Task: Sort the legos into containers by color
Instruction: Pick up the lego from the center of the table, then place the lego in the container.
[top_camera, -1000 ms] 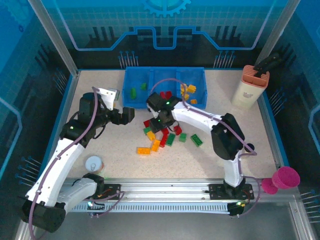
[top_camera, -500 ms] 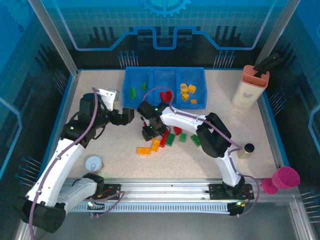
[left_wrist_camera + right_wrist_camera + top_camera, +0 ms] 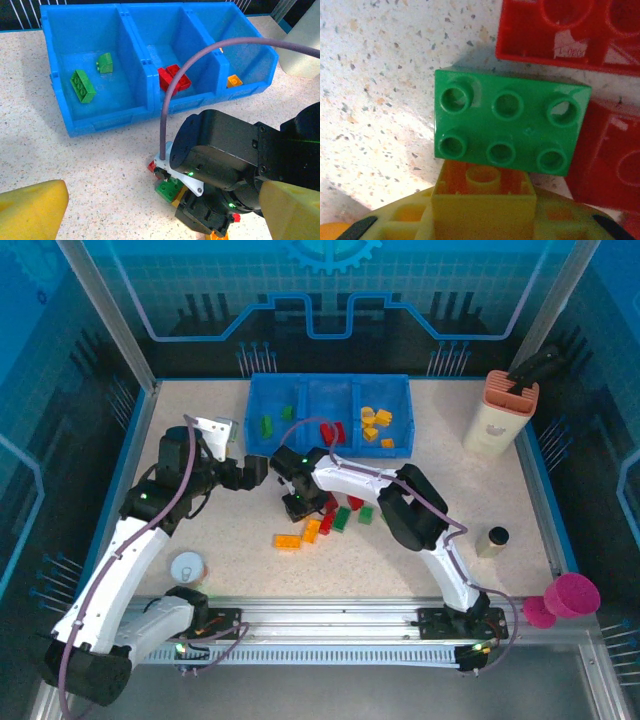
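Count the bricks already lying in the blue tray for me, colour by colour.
Green bricks, in the left compartment: 2
Red bricks, in the middle compartment: 2, lying against each other
Yellow-orange bricks, in the right compartment: 5, as far as the top view lets me tell
Total: 9
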Available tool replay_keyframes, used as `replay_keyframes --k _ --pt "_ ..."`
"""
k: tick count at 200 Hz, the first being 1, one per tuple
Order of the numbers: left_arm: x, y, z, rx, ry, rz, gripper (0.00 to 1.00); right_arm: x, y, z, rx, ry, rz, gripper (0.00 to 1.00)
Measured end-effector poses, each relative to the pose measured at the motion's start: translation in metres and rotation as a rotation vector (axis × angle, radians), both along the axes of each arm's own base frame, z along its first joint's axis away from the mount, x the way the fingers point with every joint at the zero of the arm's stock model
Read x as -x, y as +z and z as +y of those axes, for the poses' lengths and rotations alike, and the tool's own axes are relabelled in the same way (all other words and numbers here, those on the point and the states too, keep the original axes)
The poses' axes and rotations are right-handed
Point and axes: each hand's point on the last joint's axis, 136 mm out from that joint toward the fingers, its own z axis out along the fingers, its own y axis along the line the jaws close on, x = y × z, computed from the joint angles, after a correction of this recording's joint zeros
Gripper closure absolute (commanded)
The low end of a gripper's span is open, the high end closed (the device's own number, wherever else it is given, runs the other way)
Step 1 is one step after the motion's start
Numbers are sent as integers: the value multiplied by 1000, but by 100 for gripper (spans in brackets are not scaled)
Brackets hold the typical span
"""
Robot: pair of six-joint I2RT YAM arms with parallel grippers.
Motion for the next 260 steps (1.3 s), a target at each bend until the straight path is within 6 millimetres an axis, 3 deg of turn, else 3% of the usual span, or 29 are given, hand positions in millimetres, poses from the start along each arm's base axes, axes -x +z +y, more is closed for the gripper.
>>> replay_keyframes --k 29,50,70,91,109,136,160,192,234,260 --pt "0 0 0 0 0 0 1 7 7 -16 31 25 10 75" --pt "0 0 0 0 1 0 1 3 29 -43 55 29 -2 75" --pt "0 -2 1 -3 0 3 1 -25 60 -82 56 -29 -59 75" --pt "0 -3 1 -3 1 6 1 -68 89 -138 81 -126 -156 75" --pt "0 -3 2 -4 4 6 1 -94 97 -180 139 -186 -211 75" --pt "-1 -4 2 -4 4 9 1 -124 101 -216 211 -228 -271 74" --pt "-3 -8 1 -8 5 22 1 -158 101 -231 255 -254 -325 73" --pt "-3 -9 1 -9 4 26 1 -192 82 -237 300 -265 -346 69" --pt "-7 -17 0 -21 1 50 1 -200 50 -236 331 -252 -309 64" --pt "-8 -16 0 -21 1 52 1 -203 50 -236 330 -252 -318 58"
